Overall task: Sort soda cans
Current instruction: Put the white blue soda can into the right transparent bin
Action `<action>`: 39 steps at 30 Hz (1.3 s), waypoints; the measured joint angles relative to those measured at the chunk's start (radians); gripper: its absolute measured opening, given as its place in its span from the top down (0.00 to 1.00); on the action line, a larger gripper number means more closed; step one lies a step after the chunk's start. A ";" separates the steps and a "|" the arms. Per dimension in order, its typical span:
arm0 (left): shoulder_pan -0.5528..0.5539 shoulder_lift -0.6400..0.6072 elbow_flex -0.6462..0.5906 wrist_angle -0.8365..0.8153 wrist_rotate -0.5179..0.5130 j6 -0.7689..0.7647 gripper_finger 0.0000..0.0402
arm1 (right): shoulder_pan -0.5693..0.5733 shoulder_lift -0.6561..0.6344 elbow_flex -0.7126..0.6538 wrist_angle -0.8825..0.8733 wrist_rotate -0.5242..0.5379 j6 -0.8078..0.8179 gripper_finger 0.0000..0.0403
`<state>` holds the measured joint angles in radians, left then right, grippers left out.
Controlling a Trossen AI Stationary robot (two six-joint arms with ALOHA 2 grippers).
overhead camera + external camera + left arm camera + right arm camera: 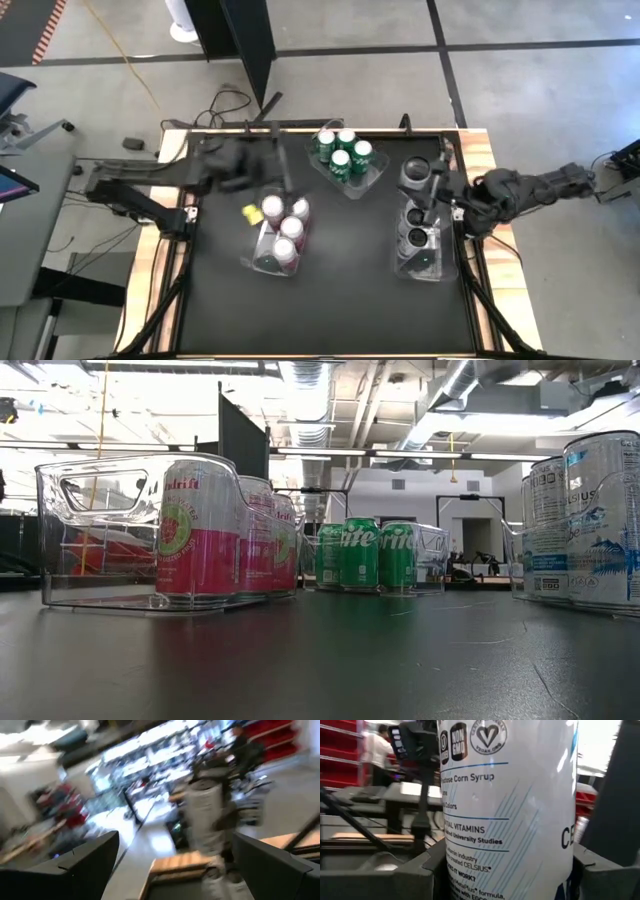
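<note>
Can in question is the white Celsius can (pixel 510 805), standing upright with its long axis vertical, squeezed between the right gripper (pixel 432 190) fingers. In the right wrist view it fills the whole middle of the frame, so it's gripped, not just near. In the high view it sits at the right of centre, held right at the upper end of the right-hand bin (pixel 440 270), which already has a few of the same cans in it. So I'd say the move is basically straight down into that bin.

The left gripper (pixel 272 158) is up at upper left of centre, jaws wide open and empty, above the pink cans (pixel 283 225). The green cans (pixel 343 155) sit in their own bin at top centre.
</note>
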<state>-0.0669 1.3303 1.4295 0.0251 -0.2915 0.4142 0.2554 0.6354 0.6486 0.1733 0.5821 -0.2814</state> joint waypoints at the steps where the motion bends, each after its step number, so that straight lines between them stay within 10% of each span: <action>1: 0.027 0.031 0.015 0.000 -0.001 -0.016 0.06 | 0.038 -0.031 -0.030 0.004 0.050 -0.006 0.39; 21: 0.225 0.393 0.192 0.103 0.236 -0.114 0.06 | 0.560 -0.047 -0.293 0.130 0.992 0.049 0.39; 39: 0.285 0.425 0.192 0.121 0.534 -0.165 0.06 | 0.972 -0.002 -0.284 0.156 0.988 0.056 0.39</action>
<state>0.2180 1.7550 1.6218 0.1462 0.2423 0.2491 1.2274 0.6331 0.3645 0.3292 1.5697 -0.2256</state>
